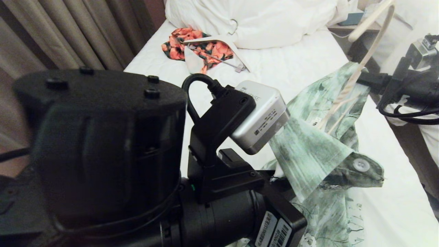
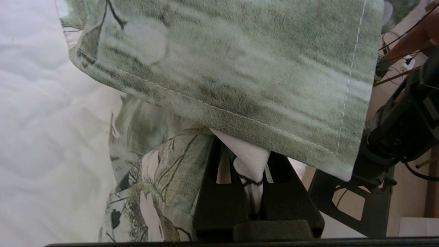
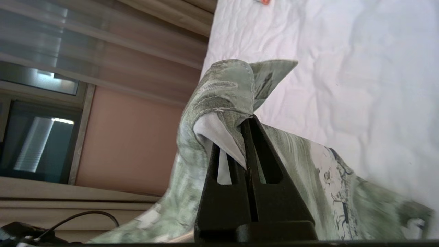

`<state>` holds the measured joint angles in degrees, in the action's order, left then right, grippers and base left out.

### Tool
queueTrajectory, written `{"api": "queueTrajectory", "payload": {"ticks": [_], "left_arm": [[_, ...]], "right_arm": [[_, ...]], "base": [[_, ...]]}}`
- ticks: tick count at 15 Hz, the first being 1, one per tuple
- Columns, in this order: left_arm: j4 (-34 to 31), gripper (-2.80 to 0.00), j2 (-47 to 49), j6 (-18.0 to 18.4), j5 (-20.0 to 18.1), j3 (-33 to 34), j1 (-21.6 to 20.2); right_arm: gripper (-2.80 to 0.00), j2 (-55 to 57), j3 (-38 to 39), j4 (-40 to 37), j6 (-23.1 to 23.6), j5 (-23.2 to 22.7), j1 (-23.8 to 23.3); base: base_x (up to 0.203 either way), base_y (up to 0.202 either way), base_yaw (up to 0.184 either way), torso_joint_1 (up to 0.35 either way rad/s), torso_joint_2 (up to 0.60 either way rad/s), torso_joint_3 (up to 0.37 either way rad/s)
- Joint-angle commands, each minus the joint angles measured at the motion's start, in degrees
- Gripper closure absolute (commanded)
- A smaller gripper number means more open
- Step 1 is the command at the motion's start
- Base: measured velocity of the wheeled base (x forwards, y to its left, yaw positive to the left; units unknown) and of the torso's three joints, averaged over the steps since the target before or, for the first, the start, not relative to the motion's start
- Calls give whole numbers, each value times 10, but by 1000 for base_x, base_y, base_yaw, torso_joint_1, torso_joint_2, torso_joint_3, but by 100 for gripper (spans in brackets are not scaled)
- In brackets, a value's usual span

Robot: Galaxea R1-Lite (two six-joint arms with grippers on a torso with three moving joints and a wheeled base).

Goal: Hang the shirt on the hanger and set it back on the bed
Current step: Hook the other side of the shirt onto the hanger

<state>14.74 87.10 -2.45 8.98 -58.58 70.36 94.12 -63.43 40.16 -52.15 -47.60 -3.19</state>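
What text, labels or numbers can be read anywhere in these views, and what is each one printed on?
No text can be read here.
Silver camera box on the left wrist: faint embossed brand lettering on top, a small printed label with a code on its side, both too blurred.
Left arm: two white barcode stickers near its lower end, print too small.
Shirt: small white tag by the hanger, illegible.

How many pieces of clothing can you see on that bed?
2: the green shirt, held up over the bed near the robot's arms, and an orange floral garment lying by the pillows. Others may be hidden.
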Motion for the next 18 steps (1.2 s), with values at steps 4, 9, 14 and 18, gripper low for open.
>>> {"api": "queueTrajectory", "payload": {"ticks": [4, 9, 14, 18], "left_arm": [[1, 0, 17, -2, 4, -2, 6], [1, 0, 28, -4, 7, -3, 15], [2, 0, 28, -3, 26, -10, 1], [7, 0, 31, -8, 24, -9, 4]], "right_arm": [[0, -22, -11, -13, 12, -7, 17], [0, -48, -16, -54, 78, -8, 72], [0, -78, -22, -90, 90, -8, 65], [0, -91, -40, -139, 115, -8, 86]], "base": [[0, 0, 0, 0, 0, 0], [0, 0, 0, 0, 0, 0], [0, 0, 0, 0, 0, 0], [0, 0, 0, 0, 0, 0]]}}
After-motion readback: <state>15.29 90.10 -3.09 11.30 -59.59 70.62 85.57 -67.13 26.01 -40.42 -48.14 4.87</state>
